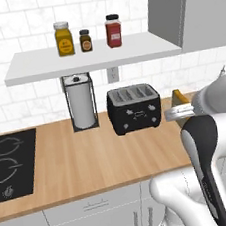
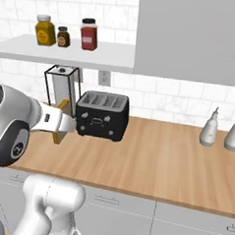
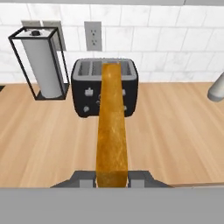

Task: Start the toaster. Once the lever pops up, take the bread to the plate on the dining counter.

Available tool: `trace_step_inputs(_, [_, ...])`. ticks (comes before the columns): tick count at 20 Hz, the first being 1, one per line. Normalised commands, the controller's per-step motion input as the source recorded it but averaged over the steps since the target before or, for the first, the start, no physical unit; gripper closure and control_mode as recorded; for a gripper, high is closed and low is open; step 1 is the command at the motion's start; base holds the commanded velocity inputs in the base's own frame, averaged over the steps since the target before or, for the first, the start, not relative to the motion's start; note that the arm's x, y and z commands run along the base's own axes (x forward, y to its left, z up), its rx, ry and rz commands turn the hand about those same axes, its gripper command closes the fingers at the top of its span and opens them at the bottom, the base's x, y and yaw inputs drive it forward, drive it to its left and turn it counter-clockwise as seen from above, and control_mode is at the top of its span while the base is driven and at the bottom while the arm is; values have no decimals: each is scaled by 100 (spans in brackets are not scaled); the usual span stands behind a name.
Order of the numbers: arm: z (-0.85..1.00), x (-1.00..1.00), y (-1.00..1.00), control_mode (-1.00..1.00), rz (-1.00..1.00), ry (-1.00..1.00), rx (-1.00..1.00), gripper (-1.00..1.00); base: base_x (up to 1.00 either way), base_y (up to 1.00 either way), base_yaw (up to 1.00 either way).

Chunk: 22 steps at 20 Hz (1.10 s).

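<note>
Bread (image 3: 112, 131), one slice seen edge-on, is clamped between the closed fingers of the gripper (image 3: 112, 178), held above the wooden countertop (image 3: 175, 131). Ahead of the gripper stands one black toaster (image 3: 104, 89) with four slots, apparently empty. Beside the toaster, one paper-towel roll (image 3: 43, 70) stands in a wire holder. Above, a shelf (image 1: 88, 58) carries three jars (image 1: 64, 39).
</note>
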Motion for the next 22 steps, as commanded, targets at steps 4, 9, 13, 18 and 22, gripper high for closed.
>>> trace_step_inputs(4, [0,0,0,100,0,0,0,100,-88,-2,7])
trace_step_inputs(9, [0,0,0,100,0,0,0,100,-71,0,44])
trace_step_inputs(13, [0,0,0,100,0,0,0,100,-36,6,84])
trace_step_inputs(18, [0,0,0,100,0,0,0,100,-19,8,99])
trace_step_inputs(22, [0,0,0,100,0,0,0,100,-5,9,100])
